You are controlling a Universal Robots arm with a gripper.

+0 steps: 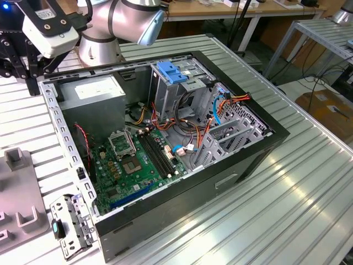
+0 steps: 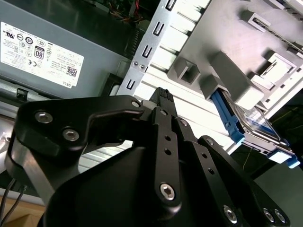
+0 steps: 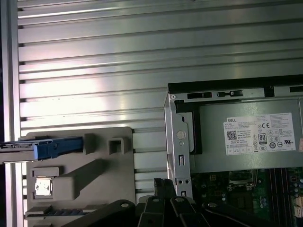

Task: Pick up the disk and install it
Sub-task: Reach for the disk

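While my gripper (image 2: 162, 93) hangs near the grey holder (image 2: 222, 66), pinched empty, the disk (image 2: 258, 125) sits slotted there. Coming down closed, I'd ram it.

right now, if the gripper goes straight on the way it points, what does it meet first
Probably the ribbed table, in the bare strip between the grey holder and the computer case's metal edge. Depth is unclear, and that edge is close, so the gripper might graze it.

The computer case (image 1: 182, 207) sits on the counter (image 1: 292, 210). A tray (image 3: 94, 189) lies beside it, with the disk (image 3: 52, 147) standing on edge in the tray.
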